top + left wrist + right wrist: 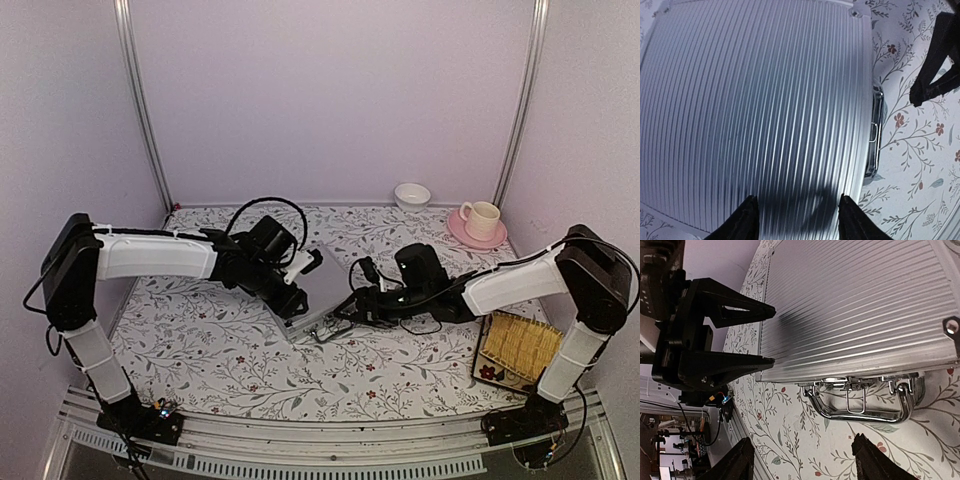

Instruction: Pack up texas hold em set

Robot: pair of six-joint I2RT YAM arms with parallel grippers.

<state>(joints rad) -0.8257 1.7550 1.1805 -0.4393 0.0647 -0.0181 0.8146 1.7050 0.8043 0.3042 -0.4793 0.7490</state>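
The closed silver briefcase (755, 110) lies flat mid-table, its metal handle (860, 400) facing the right arm. The left gripper (797, 205) reaches low over the ribbed lid, fingers partly apart and gripping nothing. The right gripper (802, 445) is stretched out level beside the handle, fingers wide apart and empty.

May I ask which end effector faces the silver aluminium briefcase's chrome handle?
The right end effector; the left end effector is over the silver ribbed aluminium briefcase instead.
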